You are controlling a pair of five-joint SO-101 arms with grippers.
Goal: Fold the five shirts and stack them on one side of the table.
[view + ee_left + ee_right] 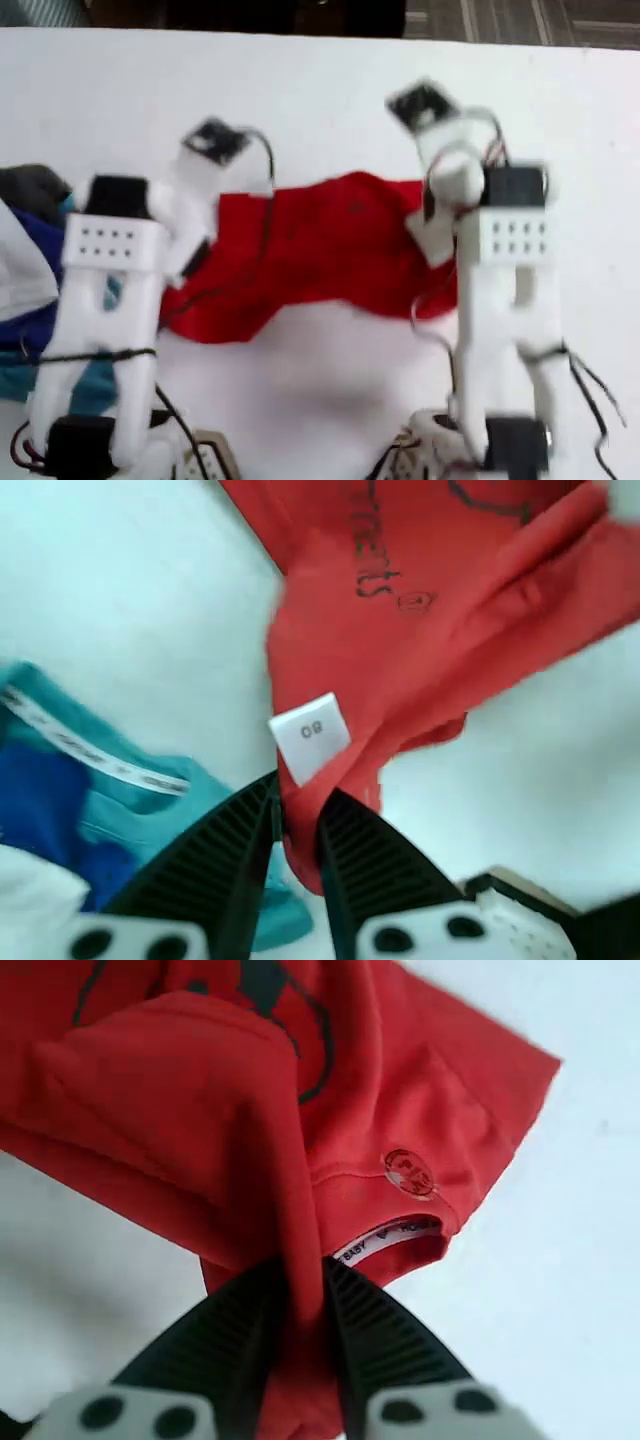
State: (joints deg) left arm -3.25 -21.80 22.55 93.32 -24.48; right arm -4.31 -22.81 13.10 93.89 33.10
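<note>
While the left gripper (298,830) clamps the crumpled red cotton shirt (320,255) by its white tag (310,735) and the right gripper (305,1300) clamps a fold near its collar, mid white table (330,100), I fear 1 thin hold slipping, or the left snagging the teal shirt (130,780) nearby.

red shirt (310,250): was red, with dark lettering and a white tag (310,735)
teal shirt (150,815): was teal, with a white printed neck band
blue shirt (40,810): was deep blue
table (330,90): was white
left gripper (297,815): had black ribbed fingers
right gripper (305,1280): had black ribbed fingers
</note>
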